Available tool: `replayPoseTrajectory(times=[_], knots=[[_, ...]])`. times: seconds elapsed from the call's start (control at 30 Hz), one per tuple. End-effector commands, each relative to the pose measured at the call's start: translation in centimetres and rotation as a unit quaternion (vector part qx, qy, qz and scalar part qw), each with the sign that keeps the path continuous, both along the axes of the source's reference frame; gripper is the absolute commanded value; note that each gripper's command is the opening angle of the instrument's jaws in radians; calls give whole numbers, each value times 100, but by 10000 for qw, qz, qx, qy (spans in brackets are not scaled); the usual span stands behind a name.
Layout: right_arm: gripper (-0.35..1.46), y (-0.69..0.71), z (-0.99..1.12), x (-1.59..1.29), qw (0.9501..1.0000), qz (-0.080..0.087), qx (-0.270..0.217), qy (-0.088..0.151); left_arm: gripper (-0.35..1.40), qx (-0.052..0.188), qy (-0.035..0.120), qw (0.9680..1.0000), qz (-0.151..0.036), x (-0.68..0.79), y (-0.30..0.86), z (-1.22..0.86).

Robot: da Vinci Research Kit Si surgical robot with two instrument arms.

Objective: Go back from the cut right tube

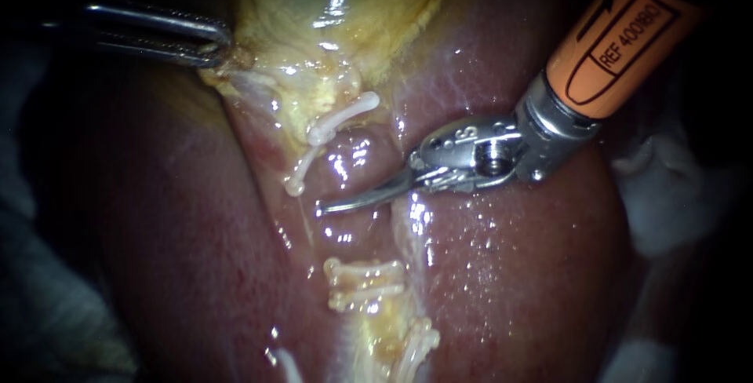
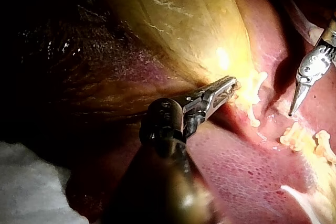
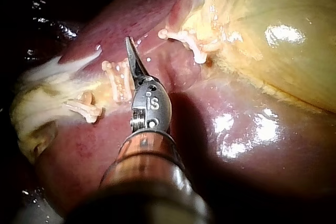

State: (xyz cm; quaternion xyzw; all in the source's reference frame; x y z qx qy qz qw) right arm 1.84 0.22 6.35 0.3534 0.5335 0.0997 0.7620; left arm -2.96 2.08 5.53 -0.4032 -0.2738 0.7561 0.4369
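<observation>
Cut tube (image 1: 367,286): parted mid-frame in the endoscope view. The lower stump is pale yellow and carries two white lower clips (image 1: 365,271). Two upper clips (image 1: 343,118) sit at the base of the gallbladder (image 1: 337,14). Wet, dark liver (image 1: 510,273) shows in the gap between the clip sets.

Right instrument (image 1: 345,203): comes in from upper right with its wrist bent. The thin curved blades are pressed together and hold nothing. They lie across the gap, tip near its far side. Can't tell if they touch tissue.

Left instrument (image 1: 218,47): comes in from upper left, nearly level. Its jaws pinch the gallbladder's yellow edge, well apart from the cut.

More clips (image 1: 417,342) sit lower on the yellowish strand. White gauze (image 1: 667,187) lies beside the liver.
</observation>
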Motion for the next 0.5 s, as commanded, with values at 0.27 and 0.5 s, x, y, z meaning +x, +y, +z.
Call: replayPoseTrajectory(times=[0.27, 0.5], knots=[[116, 4, 6, 0, 10000, 67, 1, -42, -35, 0, -5, 10000, 4, 0, 0, 0], [133, -3, -2, -10, 9987, 432, -158, -202, -35, 0, -6, 10000, 6, 1, 0, 0]])
